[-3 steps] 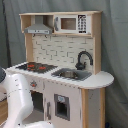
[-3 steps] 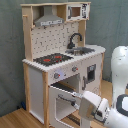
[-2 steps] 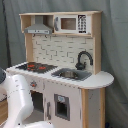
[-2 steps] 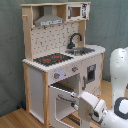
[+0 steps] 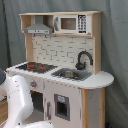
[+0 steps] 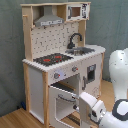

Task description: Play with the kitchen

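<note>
While the tall toy kitchen of pale wood and white panels stands upright in the middle of both exterior views, the white Franka arm sits low in front of it. In the first exterior view the arm's rounded white links fill the lower left corner, just before the kitchen's front. In the second exterior view the arm comes in from the second exterior view's right, and its white wrist with the gripper reaches toward the white oven door, which hangs open at the lower front of the kitchen. The gripper is at the door's edge, but its fingers are wide apart and do not have hold of the door.

On the kitchen's worktop lies the black stovetop with red rings, and beside it the grey metal sink with the curved black faucet behind it. A white tile-patterned back rises above the worktop. Higher up sit the grey hood and a toy microwave with a light brown window. The kitchen stands on a wooden floor, with a grey curtain behind it.
</note>
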